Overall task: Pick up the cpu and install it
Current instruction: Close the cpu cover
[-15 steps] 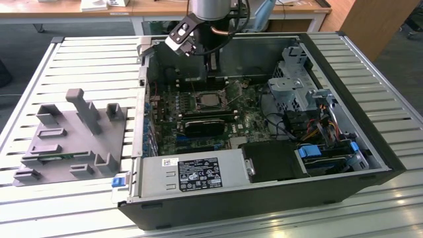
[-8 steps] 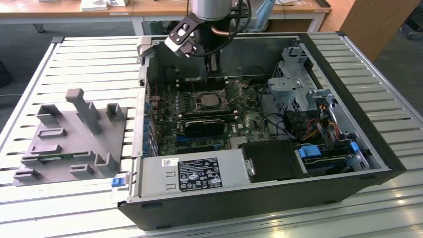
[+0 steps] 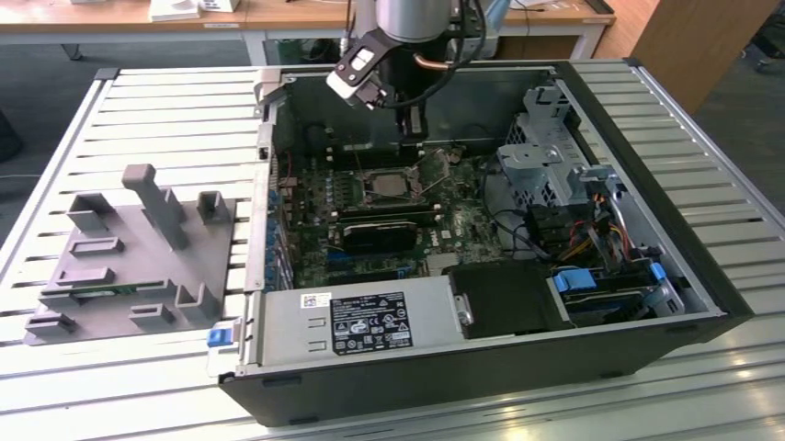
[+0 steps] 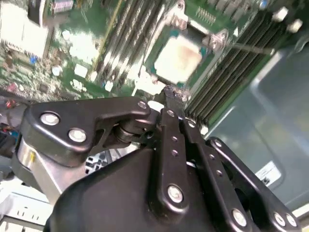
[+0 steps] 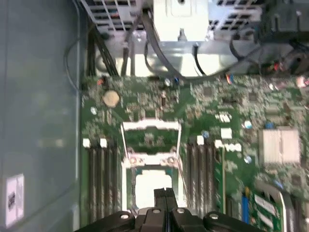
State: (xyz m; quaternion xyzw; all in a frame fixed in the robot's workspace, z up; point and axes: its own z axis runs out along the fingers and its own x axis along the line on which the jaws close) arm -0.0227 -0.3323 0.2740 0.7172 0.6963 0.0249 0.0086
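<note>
Hovering tool (image 5: 164,194) above seated cpu (image 5: 145,186)

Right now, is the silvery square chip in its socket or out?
In. The cpu lies flat inside the socket's metal frame on the motherboard, and the shut fingers near it hold nothing.

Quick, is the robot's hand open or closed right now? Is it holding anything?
Hand: closed, fingers pressed together with nothing between them. The cpu lies in its socket, just past the fingertips.
</note>
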